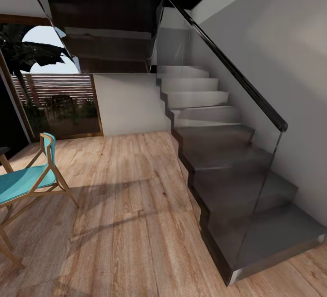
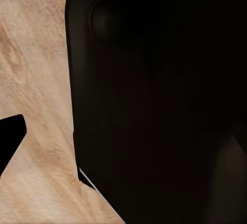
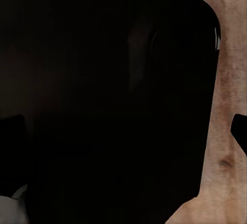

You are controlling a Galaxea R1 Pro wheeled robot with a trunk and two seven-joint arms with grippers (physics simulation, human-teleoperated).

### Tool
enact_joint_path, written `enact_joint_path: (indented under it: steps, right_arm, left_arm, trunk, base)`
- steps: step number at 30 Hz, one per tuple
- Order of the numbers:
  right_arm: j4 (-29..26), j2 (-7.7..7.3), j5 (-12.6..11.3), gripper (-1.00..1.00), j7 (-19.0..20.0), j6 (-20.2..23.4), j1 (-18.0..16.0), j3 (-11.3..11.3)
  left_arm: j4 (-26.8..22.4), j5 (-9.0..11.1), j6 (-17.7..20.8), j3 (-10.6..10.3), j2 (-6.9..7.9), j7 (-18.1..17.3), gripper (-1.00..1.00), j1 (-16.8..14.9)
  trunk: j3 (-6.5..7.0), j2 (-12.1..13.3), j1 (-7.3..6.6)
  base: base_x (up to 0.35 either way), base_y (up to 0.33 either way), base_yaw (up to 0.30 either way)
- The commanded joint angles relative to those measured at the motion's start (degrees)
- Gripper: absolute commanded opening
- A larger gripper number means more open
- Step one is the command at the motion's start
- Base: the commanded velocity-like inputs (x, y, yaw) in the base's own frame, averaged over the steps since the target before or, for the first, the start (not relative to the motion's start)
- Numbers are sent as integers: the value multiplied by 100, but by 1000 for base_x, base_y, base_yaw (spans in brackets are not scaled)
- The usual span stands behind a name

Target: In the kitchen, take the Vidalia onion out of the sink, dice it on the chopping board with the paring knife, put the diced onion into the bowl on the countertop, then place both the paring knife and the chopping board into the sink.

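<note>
You are in a home's stair hall: grey staircase (image 1: pixel 236 170) with glass balustrade (image 1: pixel 218 120), light wood floor (image 1: pixel 131 215), teal wooden chair (image 1: pixel 27 181), large window (image 1: pixel 50 92) onto garden greenery.

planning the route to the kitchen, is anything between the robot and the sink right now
Cannot tell: the head view shows a staircase with a glass balustrade on the right, a teal chair at left, and wood floor between. That floor strip looks unobstructed.
</note>
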Motion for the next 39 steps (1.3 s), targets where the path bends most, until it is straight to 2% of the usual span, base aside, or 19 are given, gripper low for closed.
enact_joint_path:
  steps: [1, 5, 6, 8, 11, 14, 16, 18, 19, 23, 26, 32, 39]
  right_arm:
    - [-6, 2, 1, 100, -3, -9, -1, -5]
    - [-10, 12, -14, 100, -6, -112, -1, -10]
    - [-10, 14, -14, 100, -6, -169, -1, -10]
    - [-16, 16, -20, 100, -6, -422, -1, -13]
    - [-87, 9, -17, 100, -10, -945, -1, -10]
    - [-247, 7, -6, 100, -14, -1256, -1, -9]
    - [-599, 6, 2, 100, -19, -1430, -1, -9]
    - [-992, 4, 4, 100, -20, -1483, -1, -9]
    - [-1502, 1, 8, 100, -19, -1502, -1, -9]
    - [-2060, 5, 16, 100, -16, -1515, -3, -9]
    - [-2440, 14, 16, 100, -19, -1519, -2, -9]
    - [-3086, 22, 18, 100, -32, -1516, -3, -4]
    - [-3140, 11, -13, 100, -20, -1646, -3, -3]
  left_arm:
    - [-12, 2, -42, 3, 0, 1, 100, 1]
    - [-34, 2, -170, 8, -2, 2, 100, 0]
    - [-36, 2, -872, 9, -4, 4, 100, 0]
    - [-83, 2, -1268, 16, -18, 9, 100, 0]
    - [-392, 2, -1459, 18, -18, 11, 100, 2]
    - [-698, 2, -1493, 20, -9, 11, 100, 0]
    - [-1056, 2, -1504, 22, 20, 11, 100, -1]
    - [-1363, 2, -1512, 22, 39, 11, 100, -1]
    - [-1772, 2, -1522, 22, 66, 11, 100, -1]
    - [-2374, 2, -1523, 22, 138, 12, 100, -1]
    - [-2662, -9, -1527, 17, 140, 6, 100, 0]
    - [-2870, 2, -1534, 18, 150, 5, 100, -1]
    - [-2695, 40, -1536, 31, 165, 3, 100, 1]
  trunk:
    - [-4, -2, 0]
    - [-4, -2, 0]
    - [-4, -2, 0]
    - [-4, -2, 0]
    - [-4, -2, 0]
    - [-4, -2, 0]
    - [-4, -2, 0]
    - [-4, -2, 0]
    - [-4, -2, 0]
    - [-4, -2, 0]
    - [-4, -2, 0]
    - [-4, -2, 0]
    - [-4, -2, 0]
  base:
    - [0, 0, 0]
    - [0, 0, 0]
    - [0, 0, 0]
    - [0, 0, 0]
    - [0, 0, 0]
    - [0, 0, 0]
    - [0, 0, 0]
    - [0, 0, 0]
    - [0, 0, 0]
    - [0, 0, 0]
    - [0, 0, 0]
    - [0, 0, 0]
    - [0, 0, 0]
